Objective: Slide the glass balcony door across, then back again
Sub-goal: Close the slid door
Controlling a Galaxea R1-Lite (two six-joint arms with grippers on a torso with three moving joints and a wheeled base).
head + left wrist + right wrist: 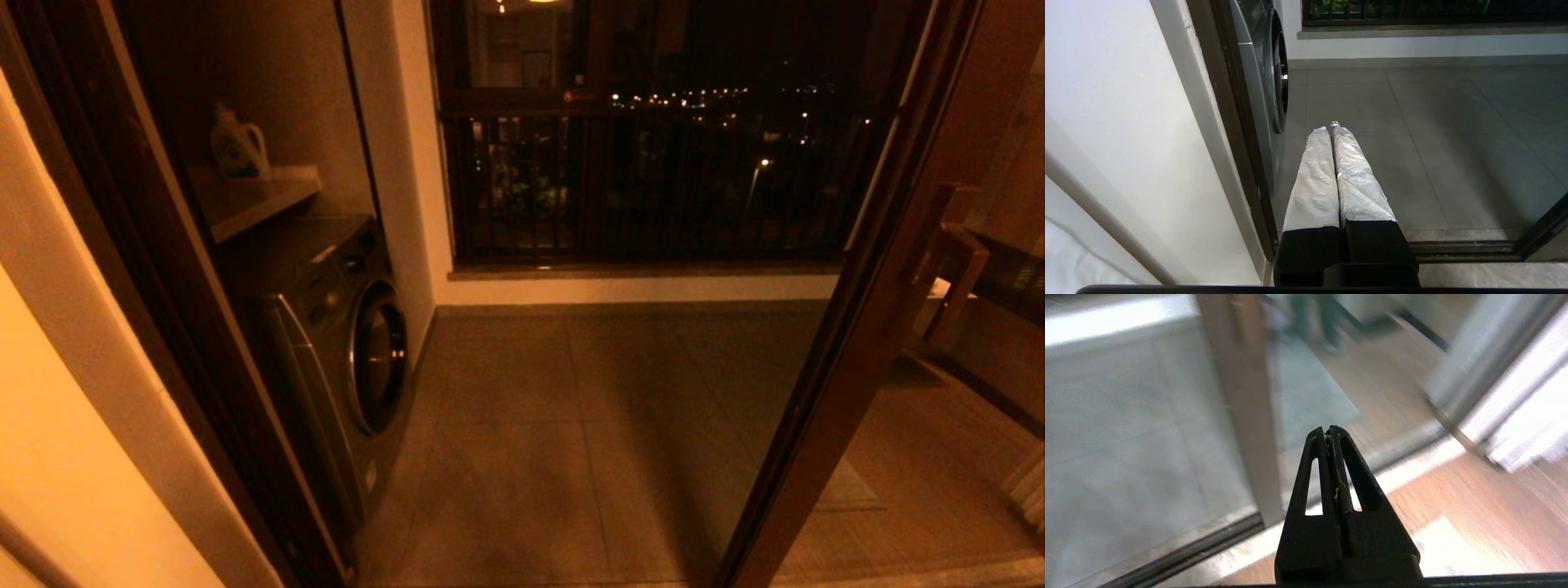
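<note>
The glass balcony door [865, 327] stands at the right of the opening, its brown wooden stile running slantwise down the head view. Its blocky wooden pull handle [953, 249] juts out to the right of the stile. Neither gripper shows in the head view. In the right wrist view my right gripper [1327, 430] is shut on nothing, close beside the door's wooden stile [1245, 416] and apart from it. My left gripper [1331, 129], its fingers wrapped in silvery padding, is shut and empty, pointing at the balcony floor near the left jamb.
A washing machine [351, 351] stands left inside the balcony under a shelf with a detergent bottle [238, 147]. A dark window with vertical railing bars [653, 180] closes the back. The fixed dark jamb [163, 286] borders the opening's left. The floor track [1461, 249] crosses the threshold.
</note>
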